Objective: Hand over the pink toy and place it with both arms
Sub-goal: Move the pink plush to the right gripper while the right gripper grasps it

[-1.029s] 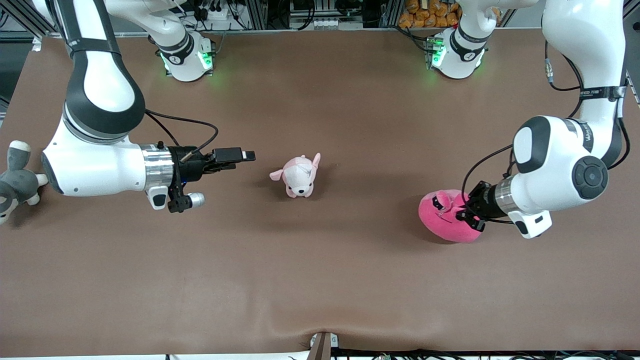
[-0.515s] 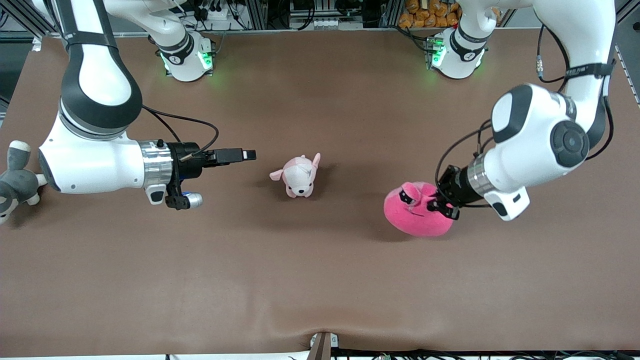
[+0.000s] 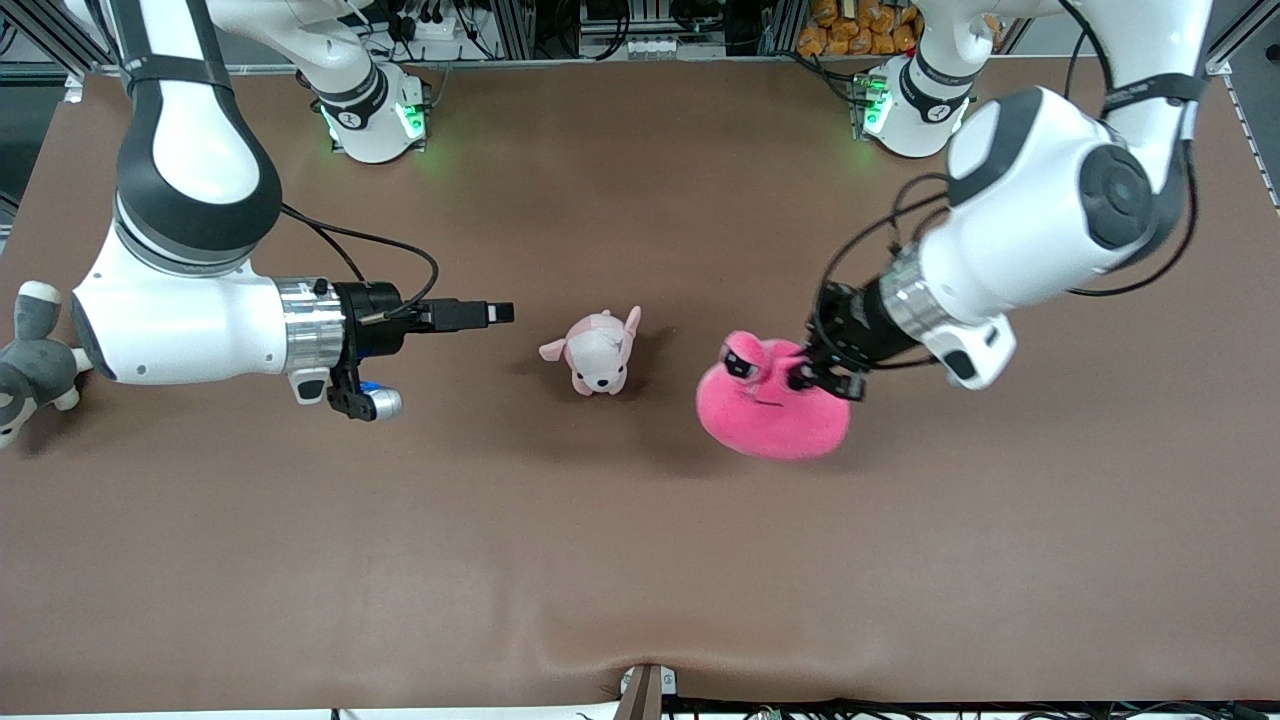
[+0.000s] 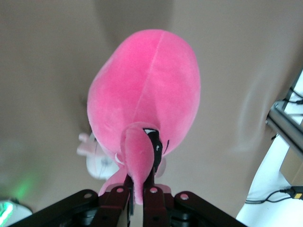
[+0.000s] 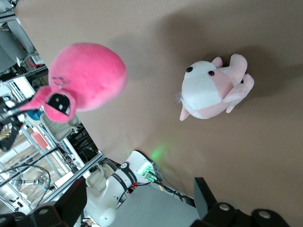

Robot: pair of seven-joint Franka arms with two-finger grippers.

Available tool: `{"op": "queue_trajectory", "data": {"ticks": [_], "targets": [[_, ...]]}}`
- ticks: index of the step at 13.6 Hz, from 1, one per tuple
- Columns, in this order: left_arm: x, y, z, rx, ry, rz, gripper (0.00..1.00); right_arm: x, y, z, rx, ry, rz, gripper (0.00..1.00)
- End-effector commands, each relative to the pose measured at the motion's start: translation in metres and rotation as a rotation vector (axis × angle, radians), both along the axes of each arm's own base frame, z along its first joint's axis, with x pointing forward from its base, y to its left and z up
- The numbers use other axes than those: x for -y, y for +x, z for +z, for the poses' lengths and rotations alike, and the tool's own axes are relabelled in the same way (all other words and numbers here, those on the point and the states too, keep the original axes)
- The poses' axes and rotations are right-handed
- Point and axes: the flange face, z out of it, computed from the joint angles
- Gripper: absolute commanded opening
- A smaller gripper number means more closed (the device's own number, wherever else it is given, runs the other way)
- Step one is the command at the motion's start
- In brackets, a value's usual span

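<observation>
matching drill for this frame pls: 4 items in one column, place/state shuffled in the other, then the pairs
Items:
1. pink toy
2. puppy plush
3. grey plush
4. right gripper

States:
A. lying at the table edge at the right arm's end
B. open, empty, pointing toward the table's middle
C. pinched by the left gripper, up off the table
D. sitting on the table between the two grippers

Pairs: 1-C, 2-D, 3-A, 4-B
</observation>
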Motion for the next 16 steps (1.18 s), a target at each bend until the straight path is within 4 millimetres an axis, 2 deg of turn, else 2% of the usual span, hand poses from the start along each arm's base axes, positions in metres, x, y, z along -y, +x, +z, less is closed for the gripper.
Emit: {"op": "queue_trajectory", "data": {"ticks": [1, 4, 6, 8, 9, 13, 16], "targets": [[0.036, -0.008, 0.016, -0.032, -0.048, 0.044, 0.00, -0.020, -0.005, 0.014, -0.016, 0.004, -0.013, 1.00], [0.077, -0.031, 0.027, -0.044, -0.073, 0.099, 0.00, -0.038, -0.011, 0.015, -0.059, -0.021, -0.044, 1.00], [0.099, -0.043, 0.044, -0.049, -0.101, 0.144, 0.00, -0.043, -0.010, 0.015, -0.055, -0.031, -0.070, 1.00], [0.121, -0.057, 0.047, -0.063, -0.113, 0.161, 0.00, -0.064, -0.017, 0.016, -0.026, -0.036, -0.064, 1.00], [0.129, -0.062, 0.048, -0.061, -0.123, 0.170, 0.00, -0.067, -0.016, 0.016, -0.019, -0.036, -0.072, 1.00], [0.146, -0.073, 0.047, -0.074, -0.131, 0.180, 0.00, -0.068, -0.016, 0.016, -0.035, -0.031, -0.090, 1.00], [0.148, -0.073, 0.049, -0.065, -0.143, 0.190, 0.00, -0.070, -0.020, 0.011, -0.104, -0.055, -0.114, 1.00]]}}
